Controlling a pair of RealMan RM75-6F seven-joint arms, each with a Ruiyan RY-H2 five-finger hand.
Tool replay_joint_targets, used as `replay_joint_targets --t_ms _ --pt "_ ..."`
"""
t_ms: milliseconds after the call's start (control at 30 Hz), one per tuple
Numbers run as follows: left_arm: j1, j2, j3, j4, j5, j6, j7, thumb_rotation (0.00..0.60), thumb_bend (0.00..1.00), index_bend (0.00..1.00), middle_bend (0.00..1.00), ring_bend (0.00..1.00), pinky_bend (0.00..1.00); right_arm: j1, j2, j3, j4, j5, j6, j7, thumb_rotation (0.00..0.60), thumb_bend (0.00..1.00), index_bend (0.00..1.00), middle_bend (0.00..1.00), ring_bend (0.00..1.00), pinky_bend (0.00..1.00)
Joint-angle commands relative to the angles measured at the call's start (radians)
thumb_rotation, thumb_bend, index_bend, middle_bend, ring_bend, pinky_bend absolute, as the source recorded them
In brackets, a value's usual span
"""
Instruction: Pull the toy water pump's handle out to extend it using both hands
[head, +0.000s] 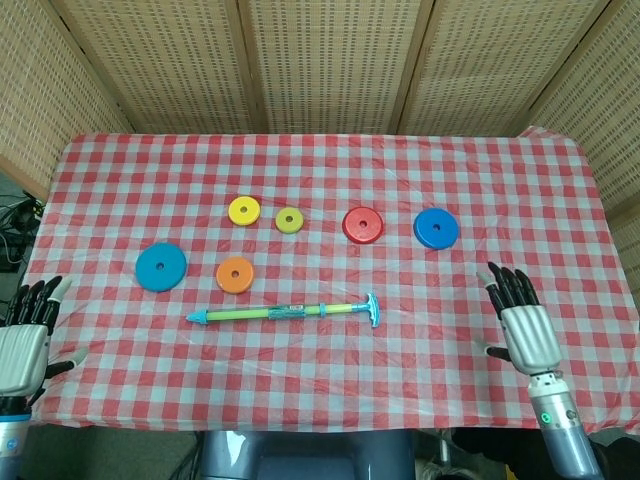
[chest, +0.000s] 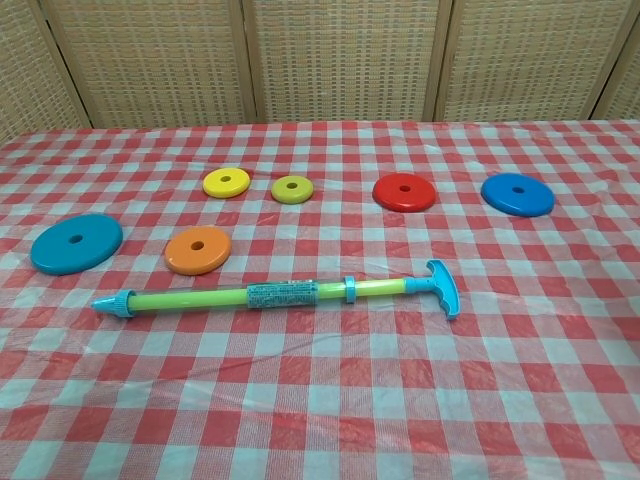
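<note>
1. Nearest the robot are the two hands. The left hand (head: 22, 335) sits at the near-left corner of the red-and-white checked tablecloth (head: 330, 190), well apart from the pump, fingers spread and holding nothing. The right hand (head: 520, 320) is over the cloth's near-right part, also well off from the pump, fingers apart and pointing up-table, nothing in it.
2. Next up, the green-and-blue plastic toy water pump (chest: 285, 295) lies flat on the cloth, roughly in the middle of the near half, between the two hands. Its blue T-shaped handle (chest: 443, 287) is at the right end, the blue nozzle tip on the left.
3. Just behind the pump's left half is an orange plastic ring disc (chest: 198, 249), with a bigger teal ring disc (chest: 76, 243) left of that.
4. Farther back from the pump: a yellow ring disc (chest: 227, 182), a smaller olive-yellow ring disc (chest: 292, 189), a red ring disc (chest: 404, 191), and a blue ring disc (chest: 517, 194) off to the right.
5. Woven wicker screen panels (chest: 340, 55) stand beyond the cloth's far edge.
</note>
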Motion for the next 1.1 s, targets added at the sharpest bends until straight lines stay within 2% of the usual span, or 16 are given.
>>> replay_joint_targets --t_ms 33,133,200,367,433,600,867,1000,1100 --pt "-0.004 -0.002 -0.006 0.004 -0.014 -0.012 -0.004 0.600 0.11 0.00 0.00 0.00 0.00 0.086 -0.054 0.074 -0.034 0.074 -0.077 -0.101 0.600 0.13 0.16 0.39 0.32 0.19" --pt "-0.009 -0.005 -0.011 0.014 -0.028 -0.024 -0.007 0.600 0.11 0.00 0.00 0.00 0.00 0.143 -0.114 0.114 -0.042 0.124 -0.117 -0.168 0.600 0.13 0.22 0.61 0.54 0.33" --pt "-0.011 -0.006 -0.012 0.018 -0.036 -0.033 -0.011 0.600 0.11 0.00 0.00 0.00 0.00 0.173 -0.152 0.131 -0.043 0.166 -0.140 -0.212 0.600 0.13 0.24 0.71 0.64 0.40" --pt "-0.017 -0.005 -0.012 0.023 -0.043 -0.048 -0.019 0.600 0.12 0.00 0.00 0.00 0.00 0.230 -0.235 0.143 -0.053 0.270 -0.188 -0.329 0.600 0.14 0.31 0.90 0.82 0.50" --pt "-0.020 -0.003 -0.011 0.023 -0.045 -0.055 -0.025 0.600 0.12 0.00 0.00 0.00 0.00 0.243 -0.262 0.145 -0.060 0.312 -0.191 -0.376 0.600 0.18 0.35 0.96 0.88 0.56" --pt "-0.024 -0.001 -0.014 0.029 -0.057 -0.068 -0.035 0.600 0.12 0.00 0.00 0.00 0.00 0.278 -0.332 0.143 -0.068 0.413 -0.194 -0.469 0.600 0.28 0.44 1.00 0.94 0.61" --pt "-0.025 0.005 -0.019 0.029 -0.066 -0.069 -0.050 0.600 0.12 0.00 0.00 0.00 0.00 0.312 -0.397 0.117 -0.035 0.465 -0.206 -0.494 0.600 0.38 0.46 1.00 0.95 0.61" --pt "-0.025 0.009 -0.019 0.027 -0.069 -0.071 -0.057 0.600 0.12 0.00 0.00 0.00 0.00 0.333 -0.424 0.114 -0.014 0.478 -0.213 -0.501 0.600 0.46 0.47 1.00 0.96 0.61" --pt "-0.025 0.011 -0.020 0.027 -0.073 -0.072 -0.062 0.600 0.12 0.00 0.00 0.00 0.00 0.342 -0.437 0.112 0.000 0.490 -0.216 -0.501 0.600 0.48 0.47 1.00 0.96 0.62"
